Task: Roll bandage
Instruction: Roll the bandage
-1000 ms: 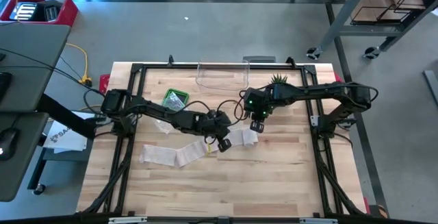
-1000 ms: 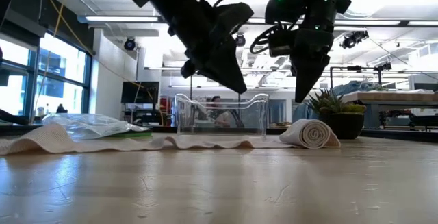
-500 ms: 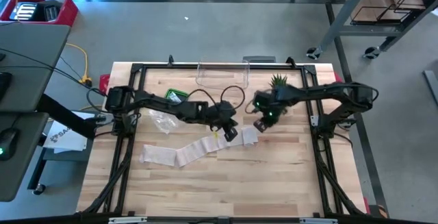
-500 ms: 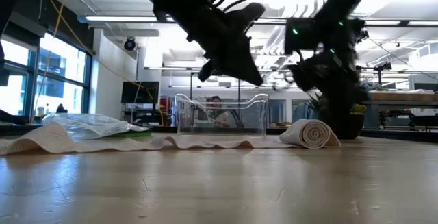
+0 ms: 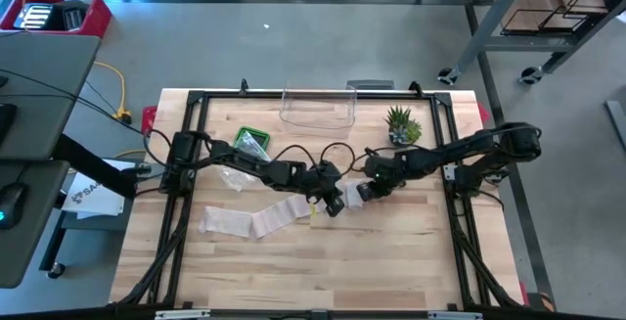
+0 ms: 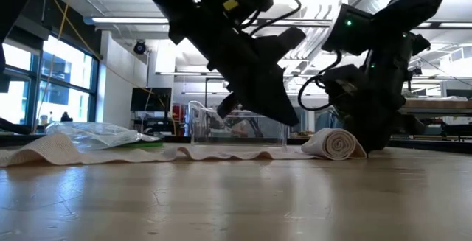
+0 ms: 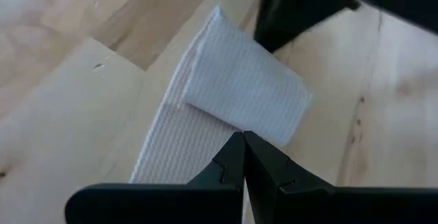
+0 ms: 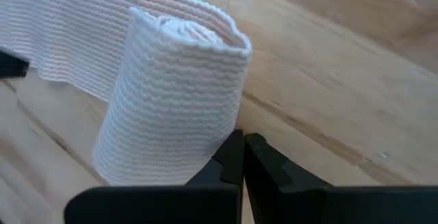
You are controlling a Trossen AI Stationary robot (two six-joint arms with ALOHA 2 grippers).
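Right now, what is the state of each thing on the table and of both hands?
bandage: partly rolled, the rest flat on the table
left hand: shut, empty, at the roll
right hand: shut, empty, against the roll's side
clear container: upright, looks empty
potted plant: upright
plastic bag: crumpled, lying on a green thing

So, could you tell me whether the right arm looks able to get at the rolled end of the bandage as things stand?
Probably yes: the right gripper, shut, sits right against the roll with bare table around it; the left gripper, also shut, is on the roll's other side.
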